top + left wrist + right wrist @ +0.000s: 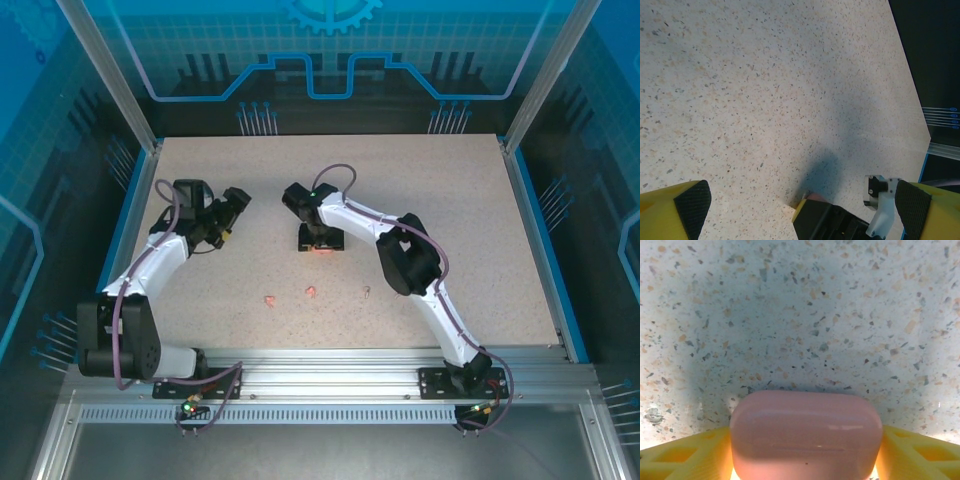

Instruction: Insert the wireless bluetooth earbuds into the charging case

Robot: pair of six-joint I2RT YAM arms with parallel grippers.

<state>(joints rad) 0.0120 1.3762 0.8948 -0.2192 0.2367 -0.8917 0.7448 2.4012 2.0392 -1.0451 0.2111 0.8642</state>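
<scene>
Nothing is inserted yet: both earbuds lie loose on the near surface, the shut case sits farther back within the right tool, grip impossible to tell, and the left tool hangs released.

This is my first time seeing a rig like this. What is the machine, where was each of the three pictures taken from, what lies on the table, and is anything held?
These are two robot arms bolted at the near edge of a speckled table. The overhead picture looks down from above and behind them. The other two come from a camera on each wrist, with that arm's yellow fingers at the bottom. The left gripper hangs open and holds nothing. The right gripper is down around the pink charging case, which sits between its fingers; I cannot tell whether they press it. Two tiny pink earbuds lie loose nearer the arm bases, apart from the case.
</scene>
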